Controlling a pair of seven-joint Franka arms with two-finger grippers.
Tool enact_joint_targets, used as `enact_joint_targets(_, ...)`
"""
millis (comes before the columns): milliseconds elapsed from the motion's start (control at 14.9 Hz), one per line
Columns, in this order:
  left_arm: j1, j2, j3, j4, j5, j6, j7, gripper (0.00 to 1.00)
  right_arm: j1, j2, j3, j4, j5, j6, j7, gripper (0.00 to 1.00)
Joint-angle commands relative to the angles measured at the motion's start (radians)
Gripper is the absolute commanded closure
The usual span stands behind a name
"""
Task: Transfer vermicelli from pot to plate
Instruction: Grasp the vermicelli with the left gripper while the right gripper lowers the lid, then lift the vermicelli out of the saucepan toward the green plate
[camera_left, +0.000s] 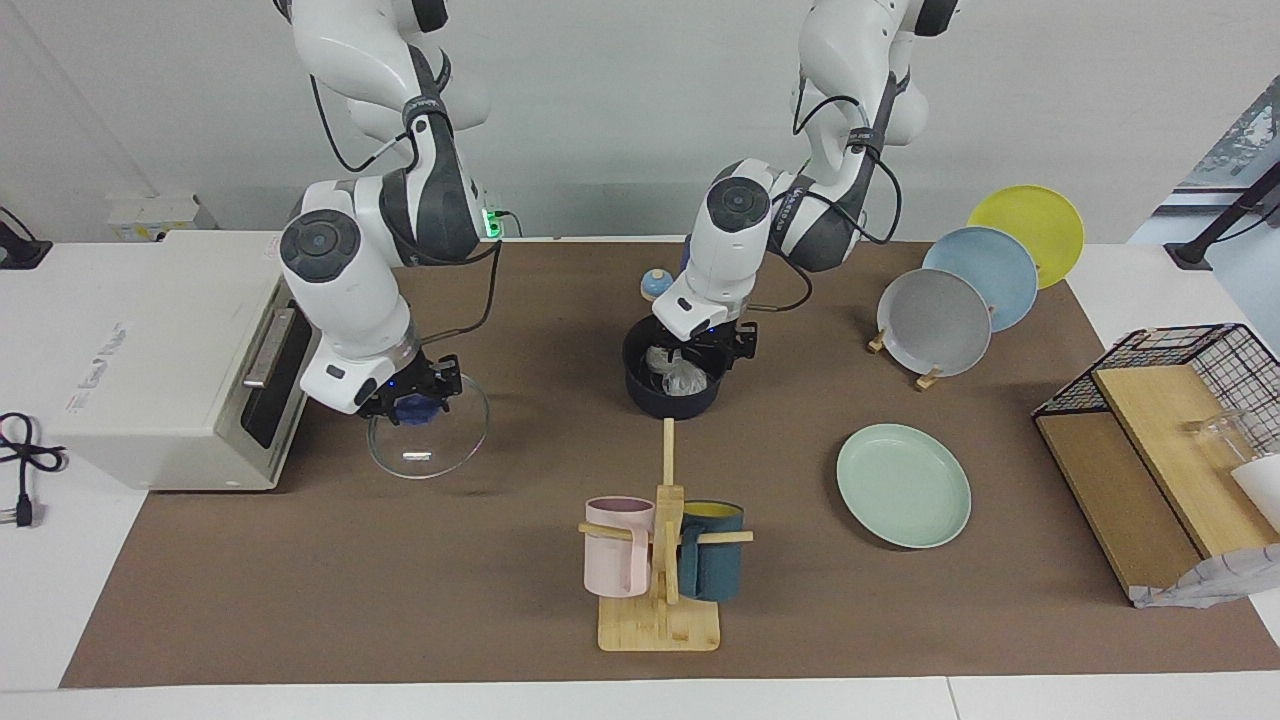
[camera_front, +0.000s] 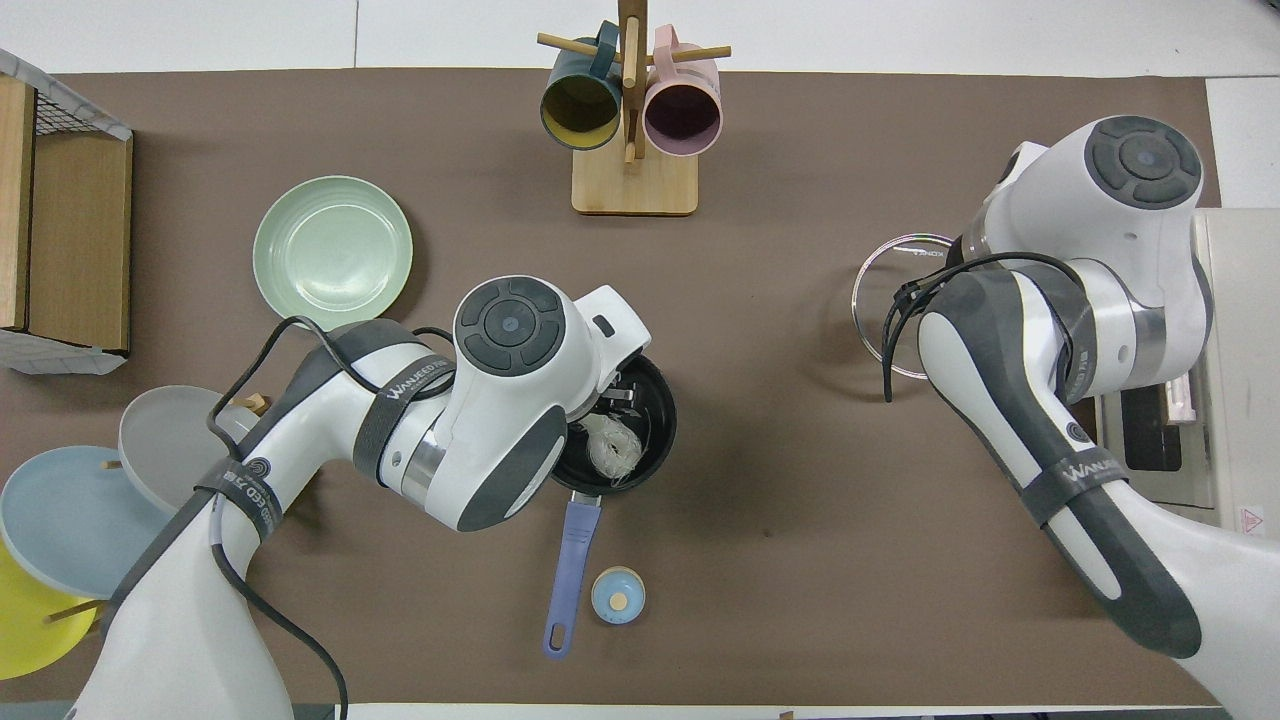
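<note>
Facing view: the left gripper (camera_left: 712, 347) is just above the pot (camera_left: 672, 385), jaws spread wide over the vermicelli (camera_left: 680, 375), apparently not yet gripping it; the right gripper (camera_left: 415, 392) is clamped on the blue knob of a glass lid (camera_left: 428, 430), held low by the oven (camera_left: 170, 360), and the plate (camera_left: 903, 485) lies bare toward the left arm's end, farther from the robots than the pot. Overhead view: the left arm covers much of the pot (camera_front: 655, 400), one vermicelli (camera_front: 612, 448) nest showing inside, while the lid (camera_front: 890, 290) shows beside the right arm and the plate (camera_front: 332, 250) sits well apart from the pot.
</note>
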Motion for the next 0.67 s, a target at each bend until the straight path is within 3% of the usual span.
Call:
enact_joint_targets(0,-0.046,-0.016,0.016,-0.080,-0.018,0.103,-0.041,0.00,-0.035,-0.034,0.013,-0.072,-0.010,0.053,-0.026,0.43)
enact_joint_targets(603,-0.063,0.032,0.019,-0.111,-0.018,0.191,-0.062,0.00,-0.032,-0.003,0.013,-0.136,-0.010,0.137,-0.025,0.43)
